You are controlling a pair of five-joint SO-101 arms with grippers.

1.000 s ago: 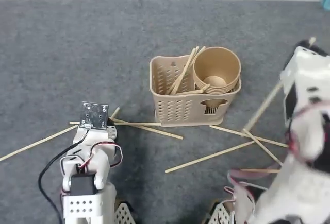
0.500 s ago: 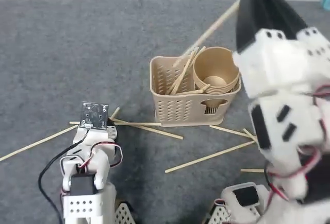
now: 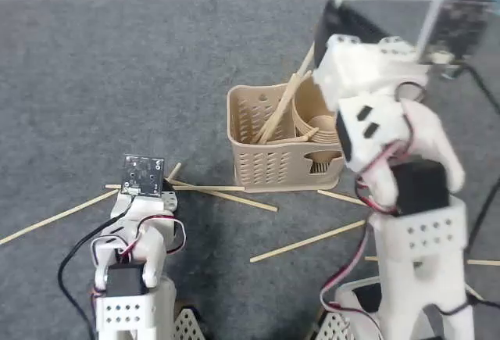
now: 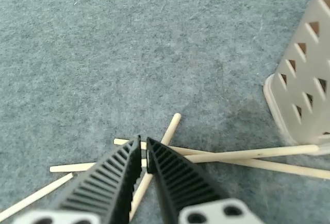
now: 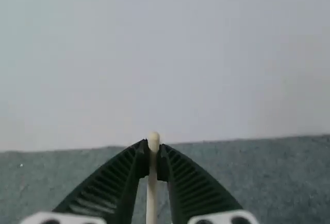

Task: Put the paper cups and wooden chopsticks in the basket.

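The beige slotted basket (image 3: 275,164) stands mid-carpet. Stacked paper cups (image 3: 319,127) fill its right compartment and several wooden chopsticks (image 3: 275,117) lean in its left one. My right gripper (image 5: 152,149) is shut on a chopstick (image 5: 153,140). In the high view the right arm (image 3: 367,66) hangs over the basket's right rear, and the held chopstick (image 3: 303,68) slants down toward the left compartment. My left gripper (image 4: 143,145) is shut on nothing, low over crossed chopsticks (image 4: 170,131) on the carpet left of the basket (image 4: 304,80).
Loose chopsticks lie on the grey carpet: one at far left (image 3: 55,216), a pair in front of the basket (image 3: 226,194), one at front centre (image 3: 308,240), others near the right arm's base (image 3: 344,197). The left arm (image 3: 139,234) stands at front left.
The right arm swung in from the right side and over the basket with the chopstick, which now points down toward the left compartment. The left arm stayed still.
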